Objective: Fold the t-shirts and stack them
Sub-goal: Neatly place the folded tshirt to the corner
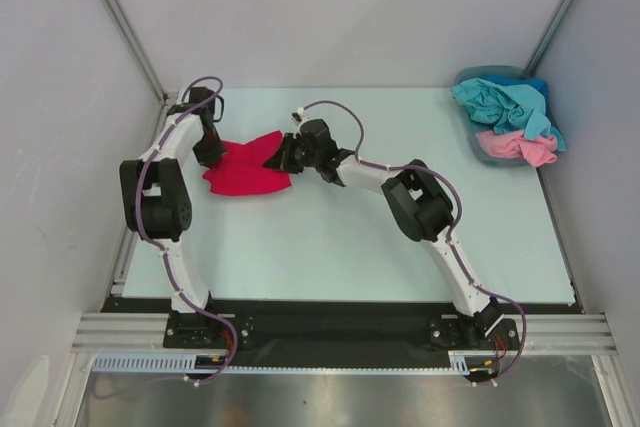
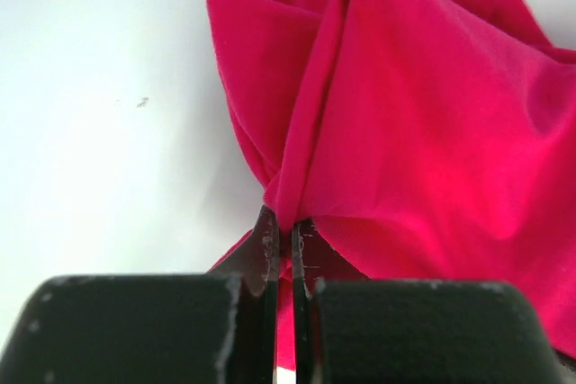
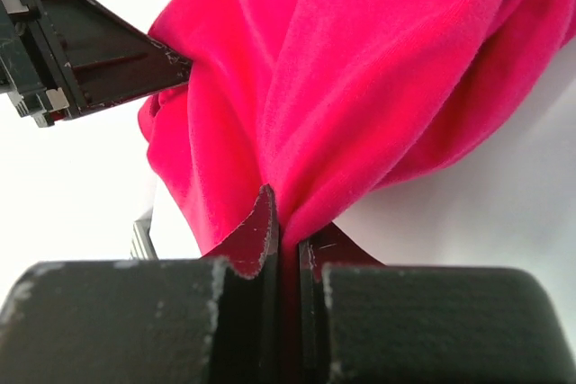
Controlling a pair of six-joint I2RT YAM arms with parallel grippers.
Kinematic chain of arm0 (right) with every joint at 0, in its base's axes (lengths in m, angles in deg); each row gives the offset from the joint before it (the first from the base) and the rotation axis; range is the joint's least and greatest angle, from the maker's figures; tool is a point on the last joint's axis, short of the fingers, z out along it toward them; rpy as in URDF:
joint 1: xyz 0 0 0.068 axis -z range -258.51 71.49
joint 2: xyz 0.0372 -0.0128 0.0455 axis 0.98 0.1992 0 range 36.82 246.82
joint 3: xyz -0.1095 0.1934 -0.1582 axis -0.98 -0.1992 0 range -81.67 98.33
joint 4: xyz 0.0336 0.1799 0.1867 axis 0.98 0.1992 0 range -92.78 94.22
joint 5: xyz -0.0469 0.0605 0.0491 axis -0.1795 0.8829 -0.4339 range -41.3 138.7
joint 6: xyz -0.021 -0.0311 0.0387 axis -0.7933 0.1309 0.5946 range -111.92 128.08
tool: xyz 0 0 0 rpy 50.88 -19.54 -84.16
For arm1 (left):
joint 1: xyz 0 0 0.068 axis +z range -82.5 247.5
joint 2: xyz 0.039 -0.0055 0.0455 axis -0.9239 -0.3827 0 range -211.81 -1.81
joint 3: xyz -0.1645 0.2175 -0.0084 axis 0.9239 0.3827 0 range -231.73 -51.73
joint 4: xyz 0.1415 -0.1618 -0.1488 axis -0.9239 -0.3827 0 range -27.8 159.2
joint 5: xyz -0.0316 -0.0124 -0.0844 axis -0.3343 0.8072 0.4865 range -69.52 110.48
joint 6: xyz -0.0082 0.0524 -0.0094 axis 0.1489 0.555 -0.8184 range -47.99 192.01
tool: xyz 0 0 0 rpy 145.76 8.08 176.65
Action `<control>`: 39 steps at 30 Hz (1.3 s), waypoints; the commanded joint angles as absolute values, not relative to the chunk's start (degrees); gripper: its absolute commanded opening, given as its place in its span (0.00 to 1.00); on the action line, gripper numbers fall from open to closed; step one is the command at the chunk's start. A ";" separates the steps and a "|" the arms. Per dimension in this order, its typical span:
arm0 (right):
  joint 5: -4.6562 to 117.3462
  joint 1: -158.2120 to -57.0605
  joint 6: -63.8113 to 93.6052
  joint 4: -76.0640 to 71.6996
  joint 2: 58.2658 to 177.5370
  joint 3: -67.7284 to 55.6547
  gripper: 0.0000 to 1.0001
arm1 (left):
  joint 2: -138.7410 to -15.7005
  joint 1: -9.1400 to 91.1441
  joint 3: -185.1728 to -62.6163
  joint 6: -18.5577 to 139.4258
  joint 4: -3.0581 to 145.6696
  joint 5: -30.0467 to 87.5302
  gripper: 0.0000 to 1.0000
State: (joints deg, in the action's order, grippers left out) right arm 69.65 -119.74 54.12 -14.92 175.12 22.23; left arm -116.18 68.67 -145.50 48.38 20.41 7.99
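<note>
A crimson red t-shirt [image 1: 245, 175] lies bunched at the back left of the table, between my two grippers. My left gripper [image 1: 211, 154] is shut on its left edge; in the left wrist view the red t-shirt [image 2: 423, 123] fans out from the pinched fold at the left gripper [image 2: 285, 222]. My right gripper [image 1: 281, 155] is shut on the shirt's right edge. From the right wrist the red t-shirt [image 3: 360, 69] hangs in folds from the right gripper [image 3: 290, 222], with the left gripper's finger [image 3: 99, 60] at the upper left. A teal-blue t-shirt [image 1: 505, 105] and a light pink t-shirt [image 1: 518, 146] are piled at the back right.
A blue-grey plastic basket [image 1: 468, 81] holds the teal and pink shirts at the table's back right corner. Grey walls close in the table on the left, back and right. The light table top [image 1: 330, 247] stretches in front of the red shirt.
</note>
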 commanded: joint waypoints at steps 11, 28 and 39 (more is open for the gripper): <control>71.64 -122.63 56.16 -13.33 178.15 26.34 0.00 | -116.78 76.46 -145.16 47.58 18.05 -4.48 0.00; 81.39 -124.39 61.16 -21.92 181.49 27.32 0.00 | -109.75 80.95 -139.54 49.08 25.67 4.74 0.00; 85.53 -124.04 62.75 -27.03 184.12 30.47 0.00 | -100.78 81.48 -127.84 53.11 42.57 10.73 0.00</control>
